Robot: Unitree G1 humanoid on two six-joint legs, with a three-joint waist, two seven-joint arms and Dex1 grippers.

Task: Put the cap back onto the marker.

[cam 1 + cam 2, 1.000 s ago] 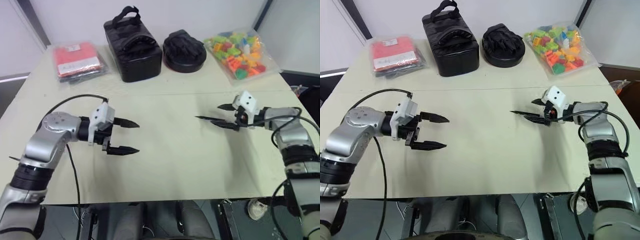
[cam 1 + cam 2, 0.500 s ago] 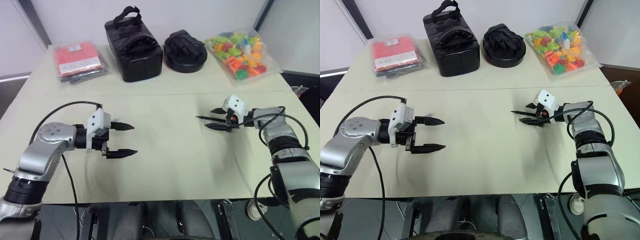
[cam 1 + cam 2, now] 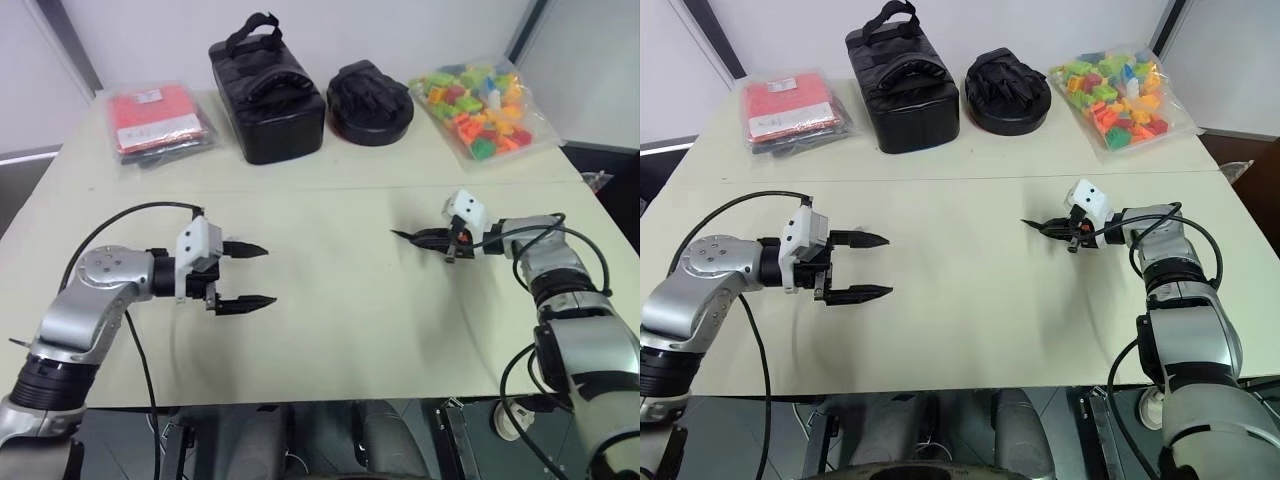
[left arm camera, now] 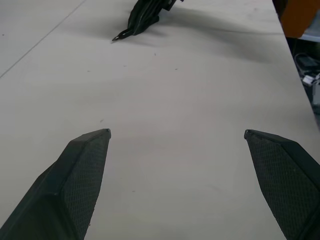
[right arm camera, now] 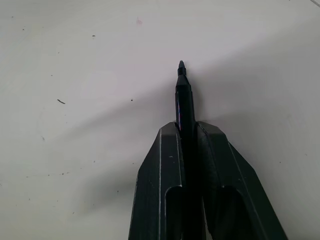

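The marker (image 5: 184,95), a thin black stick with a pointed tip, is pinched between the fingers of my right gripper (image 5: 186,125), which is shut on it. Its tip (image 3: 399,234) pokes out toward the table's middle, low over the tabletop. In the head views the right gripper (image 3: 425,238) sits at the right of the table. My left gripper (image 3: 268,275) hovers at the left, open wide and holding nothing, pointing across at the right one. In the left wrist view its fingers (image 4: 85,165) frame bare tabletop, with the marker's tip (image 4: 117,37) far ahead. The cap is mostly hidden behind my left gripper's far finger, just showing.
Along the table's far side lie a red packet (image 3: 155,120), a black bag with a handle (image 3: 265,90), a round black pouch (image 3: 370,100) and a clear bag of coloured bricks (image 3: 480,105). A black cable (image 3: 130,215) loops over my left arm.
My right gripper's fingers, spread either side of the marker before, have closed on it. The left gripper stays open in about the same place.
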